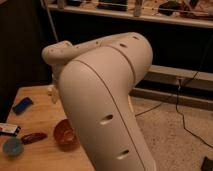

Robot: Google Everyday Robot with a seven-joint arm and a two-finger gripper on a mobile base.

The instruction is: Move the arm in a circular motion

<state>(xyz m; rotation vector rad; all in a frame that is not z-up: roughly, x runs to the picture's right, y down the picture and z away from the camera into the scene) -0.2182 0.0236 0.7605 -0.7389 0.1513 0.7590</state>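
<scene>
Wooden surface (37,107) at lower left, partly hidden behind the arm (107,100). On it: a blue flat object (22,105) near the far left edge, a reddish-brown bowl (64,134) just beside the arm, a dark red oblong item (33,137) left of the bowl, a blue round thing (12,147) at the near corner, a small dark packet (9,129) at the left edge. Hand partly in view.

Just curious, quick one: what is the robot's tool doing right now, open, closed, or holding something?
Tool: open, partly in view; the big off-white arm fills the frame above the table.
</scene>
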